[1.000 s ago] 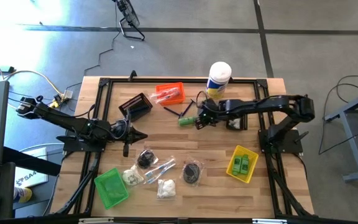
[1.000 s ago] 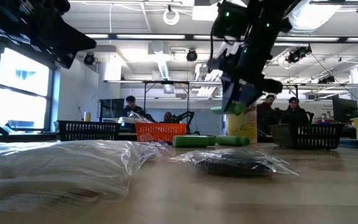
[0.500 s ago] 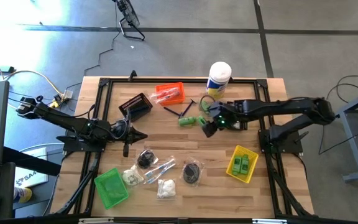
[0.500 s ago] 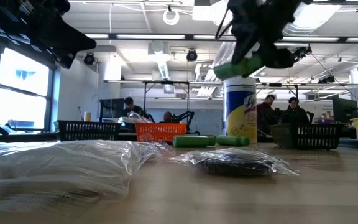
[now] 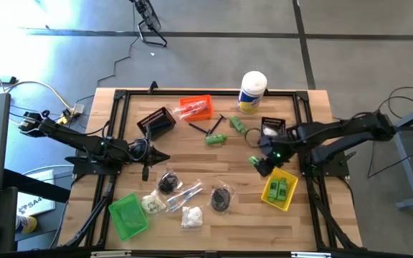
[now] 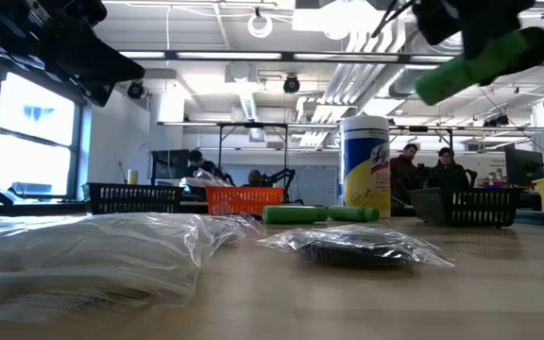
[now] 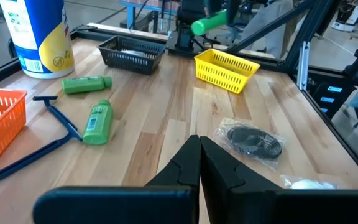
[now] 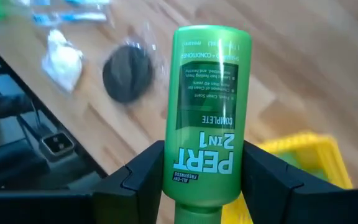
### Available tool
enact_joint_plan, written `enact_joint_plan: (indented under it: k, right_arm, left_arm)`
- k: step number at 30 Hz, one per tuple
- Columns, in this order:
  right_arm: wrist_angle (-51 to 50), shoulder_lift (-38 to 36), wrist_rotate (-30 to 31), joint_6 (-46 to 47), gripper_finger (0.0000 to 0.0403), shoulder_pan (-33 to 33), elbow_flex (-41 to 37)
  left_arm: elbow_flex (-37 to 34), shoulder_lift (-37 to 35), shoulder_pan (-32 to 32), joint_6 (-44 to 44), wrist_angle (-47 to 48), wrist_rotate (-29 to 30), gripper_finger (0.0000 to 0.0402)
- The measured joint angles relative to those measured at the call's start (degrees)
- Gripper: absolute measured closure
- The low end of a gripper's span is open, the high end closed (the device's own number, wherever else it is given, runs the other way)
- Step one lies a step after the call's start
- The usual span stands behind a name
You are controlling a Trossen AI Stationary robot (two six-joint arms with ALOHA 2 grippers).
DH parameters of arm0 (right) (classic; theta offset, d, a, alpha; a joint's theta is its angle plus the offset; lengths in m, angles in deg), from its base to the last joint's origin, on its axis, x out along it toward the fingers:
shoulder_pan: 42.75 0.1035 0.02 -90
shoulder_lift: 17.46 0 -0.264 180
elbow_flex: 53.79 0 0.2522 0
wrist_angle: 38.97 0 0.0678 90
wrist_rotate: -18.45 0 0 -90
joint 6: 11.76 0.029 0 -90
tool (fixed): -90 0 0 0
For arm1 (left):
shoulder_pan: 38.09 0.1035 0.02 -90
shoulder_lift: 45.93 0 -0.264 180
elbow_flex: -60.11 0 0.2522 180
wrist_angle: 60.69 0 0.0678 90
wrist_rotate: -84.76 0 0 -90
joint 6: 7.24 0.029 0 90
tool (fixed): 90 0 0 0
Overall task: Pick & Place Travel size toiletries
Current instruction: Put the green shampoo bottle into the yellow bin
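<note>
One camera hangs above, looking straight down on the whole wooden table (image 5: pixel 214 154) and the floor around it. A second sits at tabletop height, facing level across the boards into the room, very close to a clear-wrapped packet (image 6: pixel 83 250). Both catch the tall white canister (image 5: pixel 252 91) at the far edge. The left wrist camera looks across the table toward the yellow bin (image 7: pixel 225 68); the right wrist camera peers down close past a green Pert bottle (image 8: pixel 205 112) onto that same bin.

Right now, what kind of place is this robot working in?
Likely a robotics lab or workshop: a wooden table on bare concrete floor, exposed ceiling ducts, and people seated at cluttered benches behind.
</note>
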Motion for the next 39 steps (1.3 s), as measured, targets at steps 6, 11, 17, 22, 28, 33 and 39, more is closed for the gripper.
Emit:
enact_joint_plan:
  k: [6, 11, 17, 22, 28, 33, 39]
  right_arm:
    - [-4.2, -0.2, 0.0, 9.6, 0.0231, 6.9, 0.0]
    - [-6.5, 0.2, 4.5, 19.2, 0.0231, 12.6, 0.0]
    - [-10.0, 0.2, 10.1, 30.3, 0.0231, 19.7, 0.0]
    - [-11.9, 1.7, 13.2, 38.8, 0.0231, 24.6, 0.0]
    - [-12.3, 8.1, 13.2, 44.6, 0.0231, 28.0, 0.0]
    - [-12.4, 13.8, 13.3, 47.2, 0.0231, 29.4, 0.0]
    - [-12.2, 20.1, 11.9, 48.8, 0.0231, 30.4, 0.0]
  left_arm:
    - [0.0, 0.0, 0.0, 0.0, 0.1, 0.0, 0.0402]
    - [0.0, 0.0, 0.0, 0.0, 0.1, 0.0, 0.0402]
    - [0.0, 0.0, 0.0, -0.2, 0.1, 0.0, 0.0402]
    - [0.0, 0.0, 0.0, 0.0, 0.1, 0.0, 0.0402]
    - [0.0, 0.0, 0.0, 0.0, 0.2, 0.0, 0.0402]
    - [0.0, 0.0, 0.0, 0.0, 0.3, 0.0, 0.0402]
    - [0.0, 0.0, 0.0, 0.0, 0.3, 0.0, 0.0402]
